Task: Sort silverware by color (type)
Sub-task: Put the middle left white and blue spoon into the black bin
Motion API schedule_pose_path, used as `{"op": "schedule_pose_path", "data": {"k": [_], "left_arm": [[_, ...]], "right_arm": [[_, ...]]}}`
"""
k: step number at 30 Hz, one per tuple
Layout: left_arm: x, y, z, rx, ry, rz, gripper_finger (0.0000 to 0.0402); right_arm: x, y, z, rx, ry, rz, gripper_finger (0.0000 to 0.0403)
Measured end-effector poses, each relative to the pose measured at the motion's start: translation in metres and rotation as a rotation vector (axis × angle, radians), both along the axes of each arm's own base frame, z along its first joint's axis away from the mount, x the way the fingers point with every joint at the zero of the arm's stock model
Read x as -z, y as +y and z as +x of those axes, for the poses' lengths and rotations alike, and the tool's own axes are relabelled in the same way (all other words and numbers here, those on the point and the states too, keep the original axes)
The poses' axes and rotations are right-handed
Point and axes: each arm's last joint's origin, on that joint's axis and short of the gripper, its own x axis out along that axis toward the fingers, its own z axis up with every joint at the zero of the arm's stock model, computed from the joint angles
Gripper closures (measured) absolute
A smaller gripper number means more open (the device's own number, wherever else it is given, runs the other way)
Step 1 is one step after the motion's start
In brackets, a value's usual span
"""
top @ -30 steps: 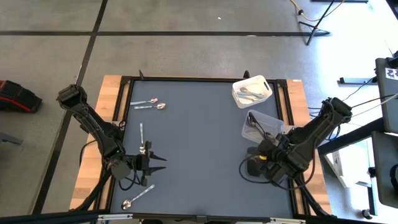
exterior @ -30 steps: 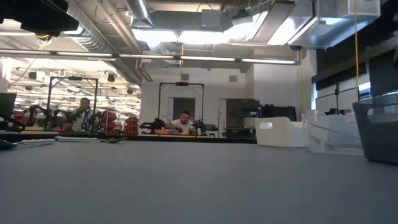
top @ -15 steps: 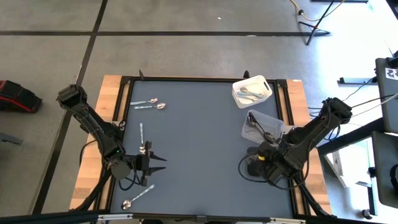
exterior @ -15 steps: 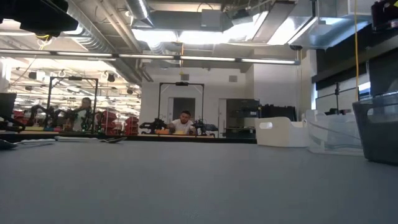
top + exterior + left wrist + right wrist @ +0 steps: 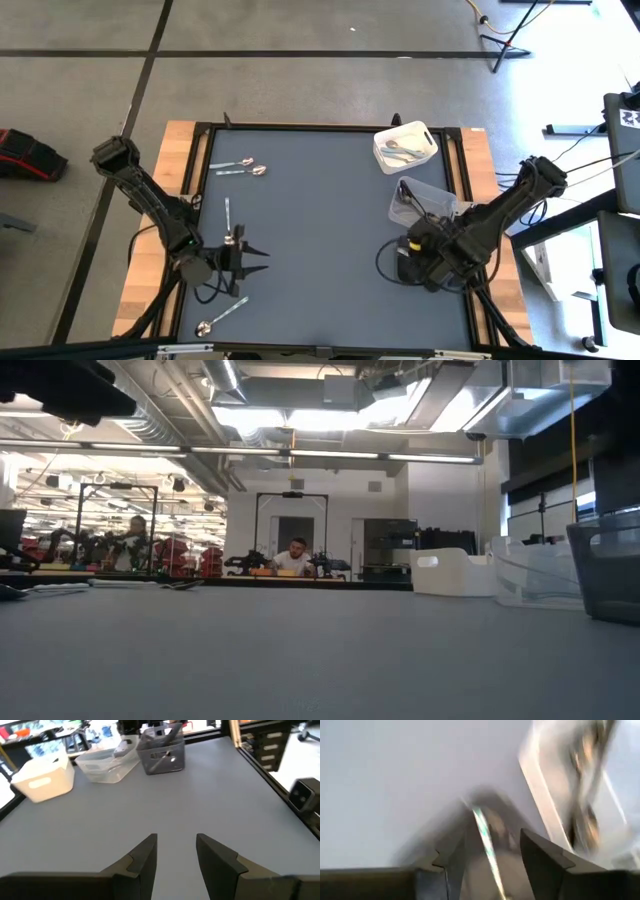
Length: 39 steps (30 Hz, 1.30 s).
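No writing is readable. On the grey table (image 5: pixel 320 230), four silver spoons (image 5: pixel 240 168) lie near its left edge; others sit in the white bin (image 5: pixel 405 146). The left gripper (image 5: pixel 255 262) hovers slightly open, empty. The right gripper (image 5: pixel 492 852) has just let go of a thin spoon (image 5: pixel 485 840) beside the clear bin (image 5: pixel 420 203).

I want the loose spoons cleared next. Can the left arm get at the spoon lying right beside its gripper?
Probably yes. The left gripper sits open and empty at the table's left side, the spoon lies just beside it on bare mat, and nothing stands between them.
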Motion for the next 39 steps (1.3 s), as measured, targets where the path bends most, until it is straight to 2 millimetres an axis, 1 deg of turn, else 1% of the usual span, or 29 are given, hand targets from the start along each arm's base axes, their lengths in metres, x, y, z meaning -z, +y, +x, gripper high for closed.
{"op": "schedule_pose_path", "data": {"k": [2,5,7,9,11,13,15,17,20,22,26,28,31,39], "left_arm": [[0.000,0.002,0.002,-0.022,-0.002,-0.025,0.0270],[0.002,0.006,0.004,-0.061,0.007,-0.074,0.0270],[0.004,0.009,0.005,-0.097,0.022,-0.109,0.0270],[0.007,0.013,0.005,-0.135,0.046,-0.132,0.0270],[0.011,0.018,0.005,-0.164,0.084,-0.142,0.0270],[0.014,0.022,0.004,-0.158,0.164,-0.118,0.0270],[0.010,0.025,0.000,-0.172,0.236,-0.142,0.0270],[0.004,0.030,-0.004,-0.237,0.282,-0.192,0.0270],[0.007,0.040,-0.012,-0.357,0.360,-0.217,0.0270],[0.007,0.047,-0.015,-0.435,0.408,-0.256,0.0270],[0.014,0.064,-0.025,-0.631,0.577,-0.313,0.0270],[0.016,0.073,-0.032,-0.750,0.611,-0.291,0.0270],[0.018,0.086,-0.039,-0.906,0.604,-0.269,0.0273],[0.031,0.099,-0.033,-0.976,0.605,-0.302,0.0276]], "right_arm": [[-0.011,0.000,0.011,-0.031,-0.135,-0.060,0.0229],[-0.021,0.003,0.027,-0.107,-0.340,-0.187,0.0229],[-0.024,0.005,0.039,-0.163,-0.445,-0.277,0.0229],[-0.024,0.006,0.052,-0.211,-0.513,-0.349,0.0229],[-0.021,0.007,0.068,-0.244,-0.562,-0.399,0.0229],[-0.018,0.007,0.083,-0.274,-0.595,-0.447,0.0229],[-0.010,0.007,0.097,-0.308,-0.601,-0.488,0.0229],[-0.001,0.006,0.110,-0.331,-0.591,-0.513,0.0229],[0.013,0.005,0.124,-0.347,-0.562,-0.547,0.0229],[0.020,0.003,0.131,-0.344,-0.546,-0.549,0.0229],[0.029,-0.003,0.141,-0.343,-0.538,-0.523,0.0229],[0.029,-0.005,0.142,-0.349,-0.539,-0.493,0.0229],[0.028,-0.008,0.144,-0.340,-0.552,-0.461,0.0229],[0.029,-0.007,0.144,-0.340,-0.554,-0.459,0.0229]]}}
